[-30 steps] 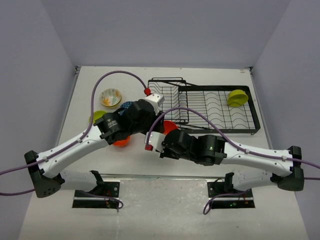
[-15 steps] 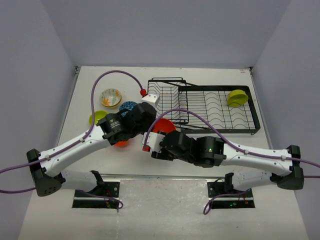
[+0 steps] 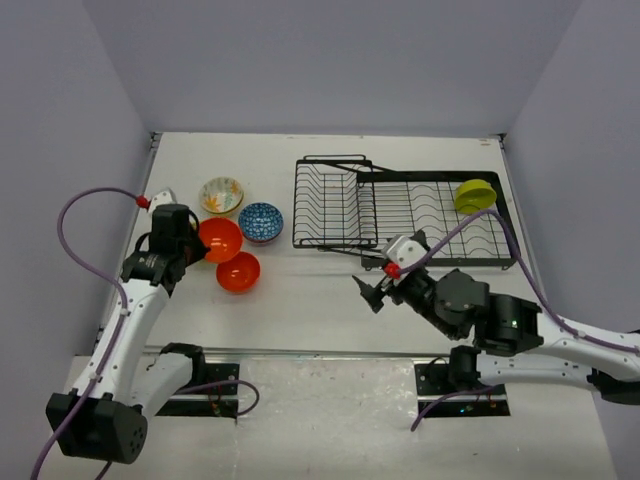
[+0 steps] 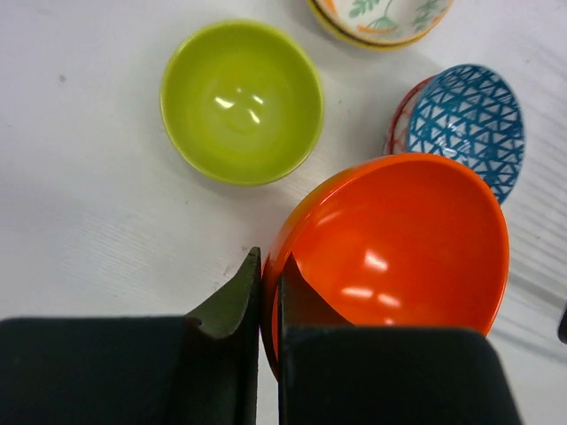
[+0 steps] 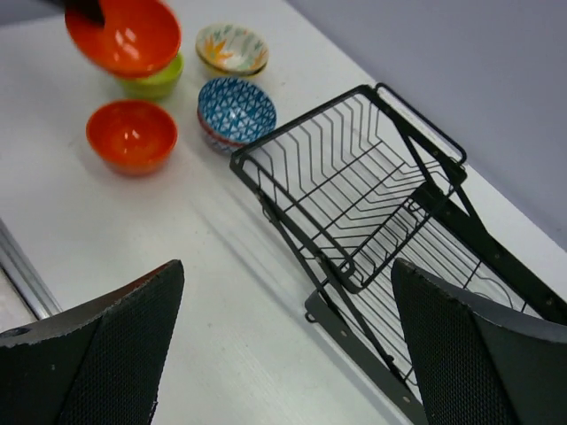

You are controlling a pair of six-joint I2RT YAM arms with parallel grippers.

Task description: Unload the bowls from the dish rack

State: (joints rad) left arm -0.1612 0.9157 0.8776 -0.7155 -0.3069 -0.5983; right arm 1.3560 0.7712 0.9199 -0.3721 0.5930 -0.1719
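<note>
- Holding an orange bowl (image 4: 399, 248) by its rim, our left end effector (image 4: 268, 279) is pinched almost closed, one finger inside and one outside. The bowl is raised off the worktop (image 3: 300, 300), close to a lime green bowl (image 4: 241, 102).
- Our right end effector (image 3: 370, 292) is spread wide and carries nothing, near the dish rack (image 3: 400, 210).
- The other lime green bowl (image 3: 474, 195) sits in the rack's flat section, at its right end.
- We judge the thin rim pinch could slip, dropping the bowl onto its neighbours.
- Setting it down here risks knocking the blue-patterned bowl (image 4: 465, 124), since the bowls crowd together.
</note>
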